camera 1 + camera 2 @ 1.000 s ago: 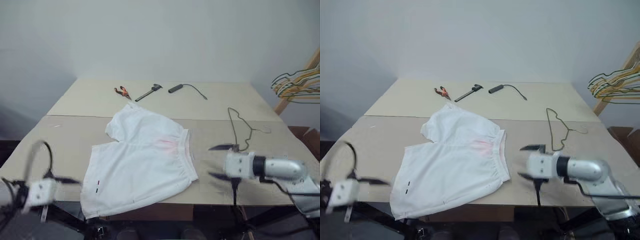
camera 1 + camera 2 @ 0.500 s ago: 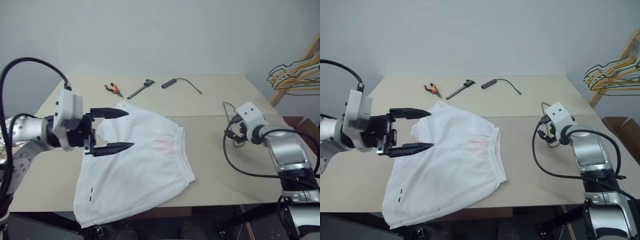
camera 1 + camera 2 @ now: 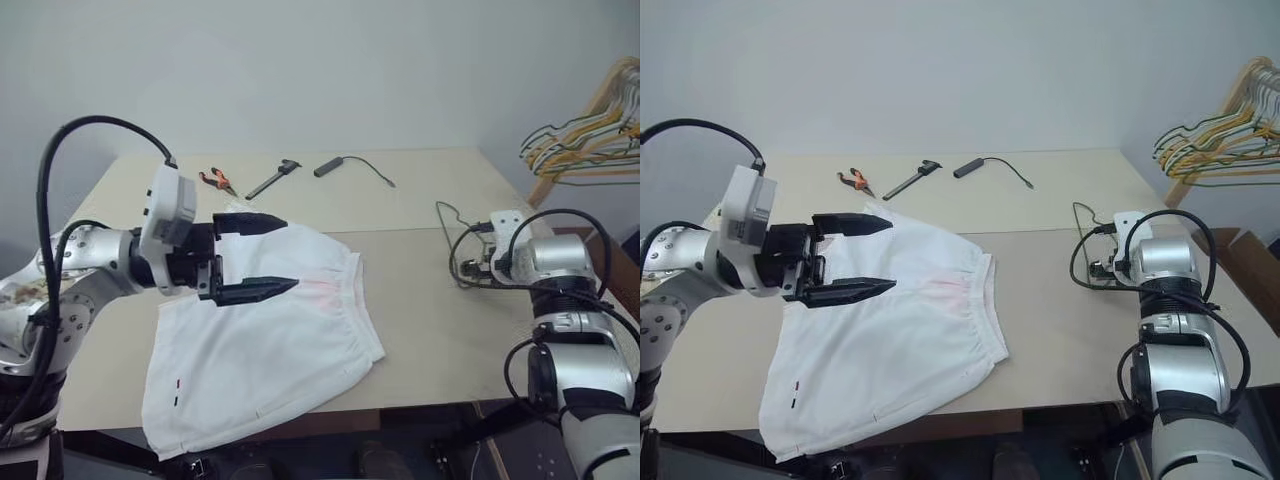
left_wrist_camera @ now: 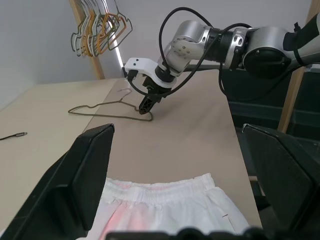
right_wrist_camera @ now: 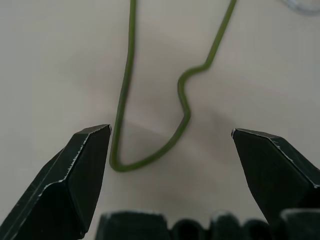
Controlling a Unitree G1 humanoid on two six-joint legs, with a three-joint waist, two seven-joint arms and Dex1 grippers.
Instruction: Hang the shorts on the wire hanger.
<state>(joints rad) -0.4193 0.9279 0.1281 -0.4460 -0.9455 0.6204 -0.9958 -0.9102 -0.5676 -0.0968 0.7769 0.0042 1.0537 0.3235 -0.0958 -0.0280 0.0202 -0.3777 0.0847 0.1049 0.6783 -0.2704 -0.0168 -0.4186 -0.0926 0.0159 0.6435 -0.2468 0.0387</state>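
A plain pale wall (image 3: 320,70) stood behind the beige surface (image 3: 430,310), which showed a seam across its middle. Beyond the right gripper (image 4: 146,106), a wooden rack (image 3: 585,110) carried bunched coloured hangers (image 3: 1205,145).

The wire hanger (image 3: 452,243) (lower end) hides behind the right arm.

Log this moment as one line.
left gripper: open, above shorts | right gripper: open, over wire hanger | hanger flat on table
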